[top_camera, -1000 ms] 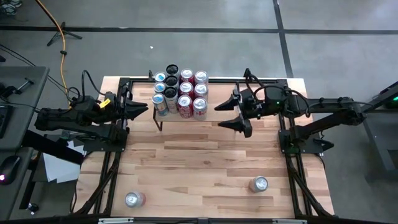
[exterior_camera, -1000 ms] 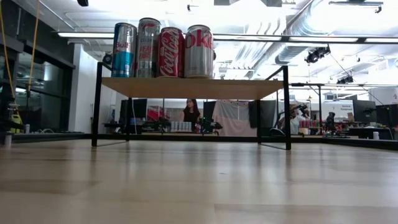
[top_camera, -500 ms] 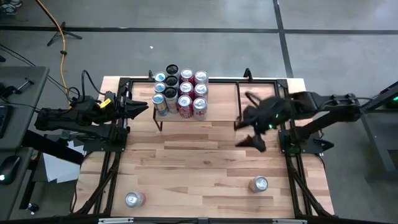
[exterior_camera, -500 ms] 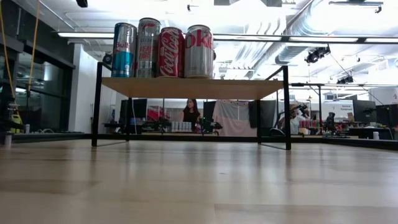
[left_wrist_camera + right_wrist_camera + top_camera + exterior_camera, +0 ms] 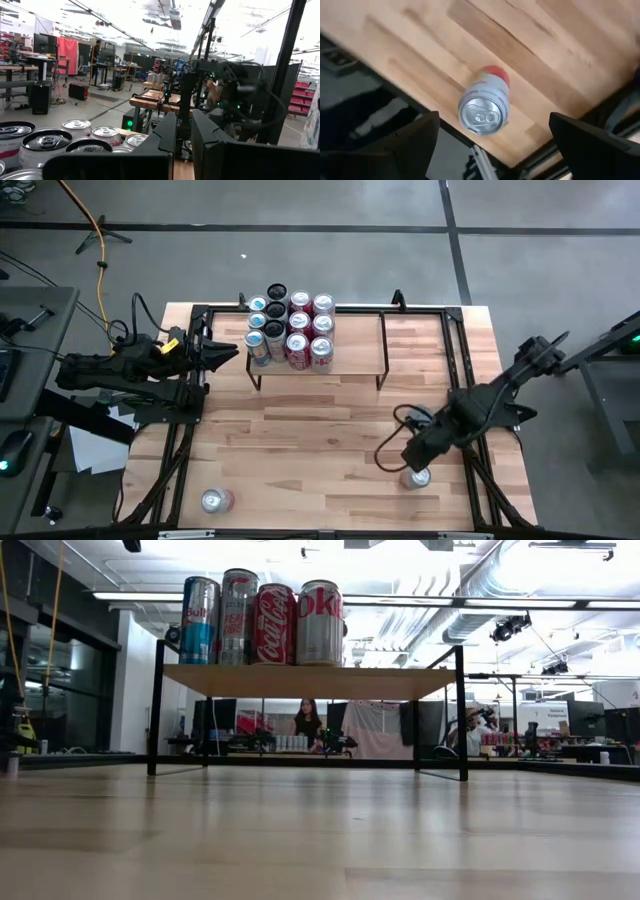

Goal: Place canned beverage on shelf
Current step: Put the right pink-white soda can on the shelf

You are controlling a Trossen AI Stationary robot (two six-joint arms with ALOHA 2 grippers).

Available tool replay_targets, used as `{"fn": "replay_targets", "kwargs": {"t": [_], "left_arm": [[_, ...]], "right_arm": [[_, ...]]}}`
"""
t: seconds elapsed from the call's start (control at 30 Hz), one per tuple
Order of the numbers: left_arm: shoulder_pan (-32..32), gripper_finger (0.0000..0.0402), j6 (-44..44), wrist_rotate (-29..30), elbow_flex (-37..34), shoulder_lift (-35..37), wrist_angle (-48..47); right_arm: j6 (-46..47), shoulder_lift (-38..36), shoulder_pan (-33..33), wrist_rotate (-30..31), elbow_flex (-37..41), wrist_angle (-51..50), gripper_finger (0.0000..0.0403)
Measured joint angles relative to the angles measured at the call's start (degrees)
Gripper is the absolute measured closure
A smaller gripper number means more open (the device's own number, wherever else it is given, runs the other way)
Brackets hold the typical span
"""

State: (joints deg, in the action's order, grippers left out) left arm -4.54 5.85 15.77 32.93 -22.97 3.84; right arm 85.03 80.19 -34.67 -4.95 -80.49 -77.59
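Target can (image 5: 416, 476) stands upright on the tabletop (image 5: 320, 430) near the front edge on the right side, lid up; the right wrist view shows its silver top and red-and-white body (image 5: 483, 107) centred between the two fingers, not yet touched. Right gripper (image 5: 403, 461) now hangs just above and beside this can, jaws spread wide and empty. A second ago it was up by the shelf (image 5: 345, 340), next to the packed cans; half a second ago it was swinging away toward the front. Reads as: previous placement finished, arm gone to fetch the next can. Shelf carries a cluster of upright cans (image 5: 291, 328) on its left portion; right portion of the plank is bare, so room remains. Low view shows four cans (image 5: 262, 622) on the plank, unchanged. One more can (image 5: 215, 500) waits at the front left of the table. Left gripper (image 5: 232, 352) is closed, parked at the shelf's left end, unmoved. Next step likely: descend, close on the can.
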Motion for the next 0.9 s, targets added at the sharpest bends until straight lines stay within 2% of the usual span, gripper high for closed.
{"fn": "replay_targets", "kwargs": {"t": [0.17,0.27,0.47,0.9], "left_arm": [[0.0,0.0401,-0.04,0.0,0.0,0.01,0.02],[0.0,0.0401,-0.04,0.0,0.0,-0.01,0.02],[0.0,0.0401,-0.04,0.0,0.0,0.0,0.03],[0.02,0.0401,-0.03,0.0,0.0,-0.01,0.07]], "right_arm": [[13.82,1.9,-3.1,-1.19,3.82,2.24,0.0039],[18.06,2.54,-4.18,-3.52,6.17,6.07,0.0039],[22.21,2.73,-5.21,-4.11,10.93,15.2,0.0039],[24.52,5.75,-5.59,-6.98,13.93,17.51,0.0039]]}}
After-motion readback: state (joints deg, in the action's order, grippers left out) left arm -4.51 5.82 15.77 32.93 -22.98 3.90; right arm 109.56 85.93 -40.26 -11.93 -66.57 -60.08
